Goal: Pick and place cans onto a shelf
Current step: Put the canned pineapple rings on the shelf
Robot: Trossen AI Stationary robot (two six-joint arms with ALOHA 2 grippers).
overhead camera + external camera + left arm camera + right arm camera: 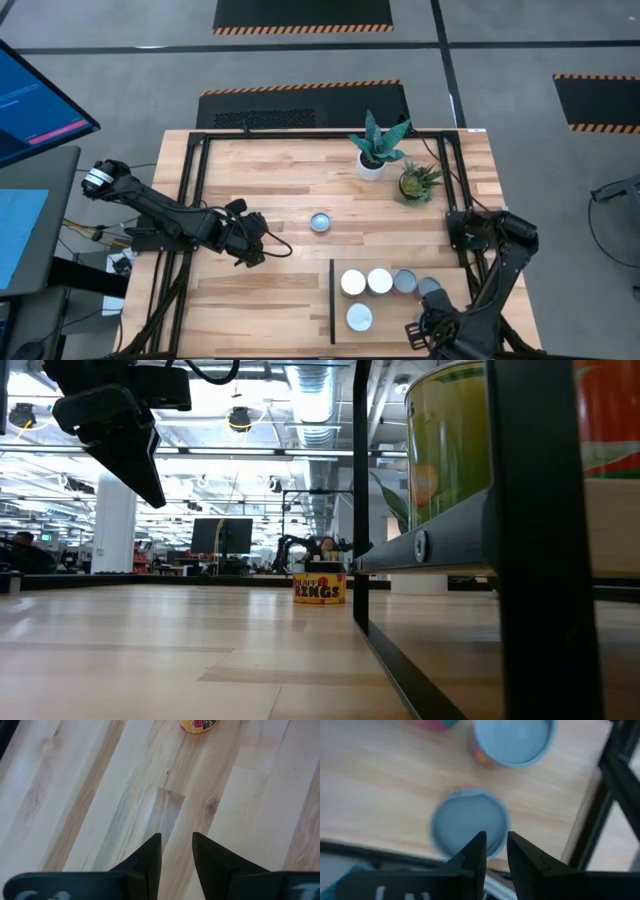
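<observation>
The shelf (398, 312) is a light-wood panel at the table's near right, with a black strip (332, 300) on its left edge. Several cans stand on it, among them two white-topped ones (353, 282) (380, 281) and a third (359, 318). One yellow-labelled can (320, 222) (320, 588) (199, 725) stands alone mid-table. My right gripper (424, 330) (496, 840) points down, open, its tips just over the near rim of a blue-topped can (469, 822) on the shelf, nothing between them. My left gripper (256, 248) (177, 840) hovers open over bare wood, left of the lone can.
Two potted plants (378, 145) (418, 183) stand at the far right of the table. Black frame bars (190, 200) (615, 775) run along the table's sides. A monitor (35, 100) stands off the left edge. Bare wood lies between the left gripper and the shelf.
</observation>
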